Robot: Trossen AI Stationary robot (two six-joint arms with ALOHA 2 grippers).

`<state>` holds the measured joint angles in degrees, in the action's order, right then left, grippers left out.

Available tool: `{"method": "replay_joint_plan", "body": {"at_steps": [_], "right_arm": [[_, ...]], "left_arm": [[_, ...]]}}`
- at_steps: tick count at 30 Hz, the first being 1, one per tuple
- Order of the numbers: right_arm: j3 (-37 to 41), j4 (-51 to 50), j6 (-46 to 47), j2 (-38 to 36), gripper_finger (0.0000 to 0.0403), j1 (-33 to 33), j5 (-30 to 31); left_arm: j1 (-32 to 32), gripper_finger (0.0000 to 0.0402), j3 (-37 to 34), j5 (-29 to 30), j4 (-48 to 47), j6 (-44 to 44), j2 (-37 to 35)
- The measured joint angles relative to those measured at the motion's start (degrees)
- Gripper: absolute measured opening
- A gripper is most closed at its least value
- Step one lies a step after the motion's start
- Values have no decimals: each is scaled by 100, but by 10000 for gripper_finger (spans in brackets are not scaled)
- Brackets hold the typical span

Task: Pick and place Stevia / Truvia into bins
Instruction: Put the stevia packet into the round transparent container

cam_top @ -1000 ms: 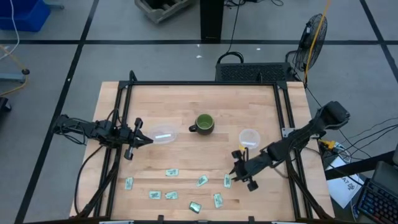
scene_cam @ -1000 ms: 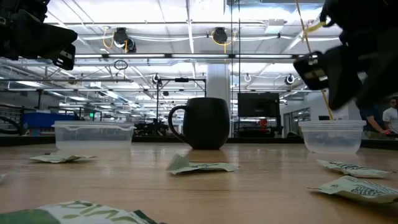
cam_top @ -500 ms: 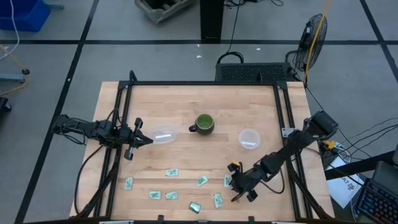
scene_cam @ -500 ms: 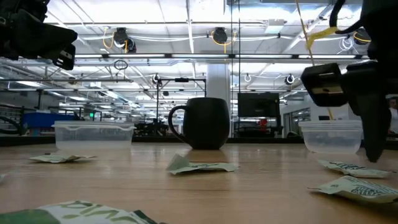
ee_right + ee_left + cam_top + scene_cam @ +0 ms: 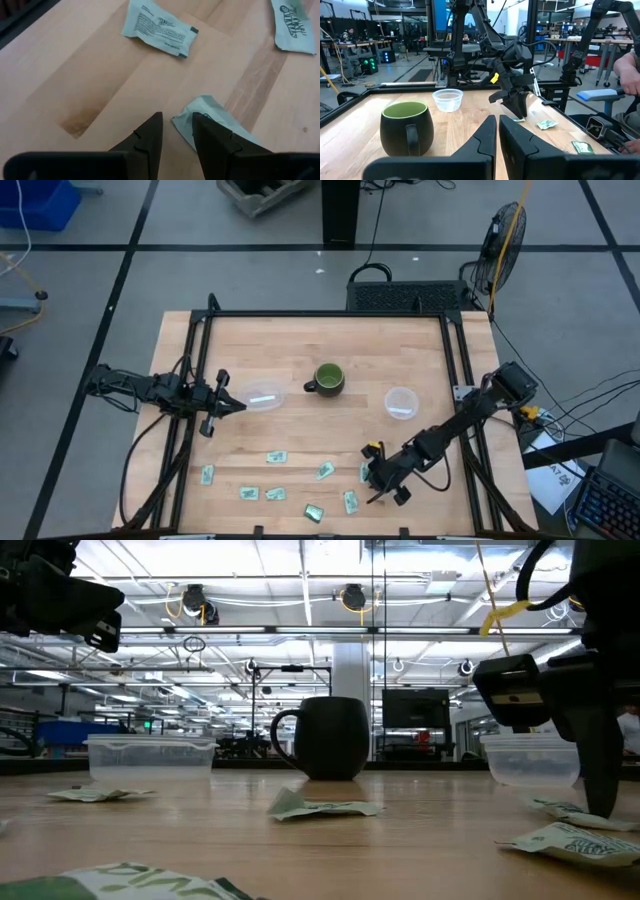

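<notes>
Right wrist view: right gripper (image 5: 176,131) low over a packet (image 5: 207,117) on the bench (image 5: 90,75), jaws barely apart, packet edge at the gap. Pick step. Next, I judge: close, lift, carry to bowl (image 5: 401,403). Left gripper (image 5: 222,404) waits, jaws together.

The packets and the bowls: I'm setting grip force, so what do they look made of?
The packets look like thin matte paper: printed, creased, lying crumpled and flat on the table. The bowls seem thin clear plastic: see-through walls, a faint glossy rim; rigid or flexible, I can't tell. The right gripper is down at one packet. The left gripper waits beside the other bowl.
</notes>
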<state>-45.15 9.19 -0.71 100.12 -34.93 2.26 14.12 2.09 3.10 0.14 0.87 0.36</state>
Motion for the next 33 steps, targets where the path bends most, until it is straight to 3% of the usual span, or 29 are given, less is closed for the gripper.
{"method": "replay_joint_plan", "body": {"at_steps": [5,16,33], "right_arm": [[0,-12,-9,0,87,36,-3],[0,-24,-209,4,4,85,92],[13,-91,-219,-848,4,343,505]], "left_arm": [[0,26,2,1,2,1,1],[0,26,2,0,2,0,2],[1,26,2,-1,2,-1,0]]}}
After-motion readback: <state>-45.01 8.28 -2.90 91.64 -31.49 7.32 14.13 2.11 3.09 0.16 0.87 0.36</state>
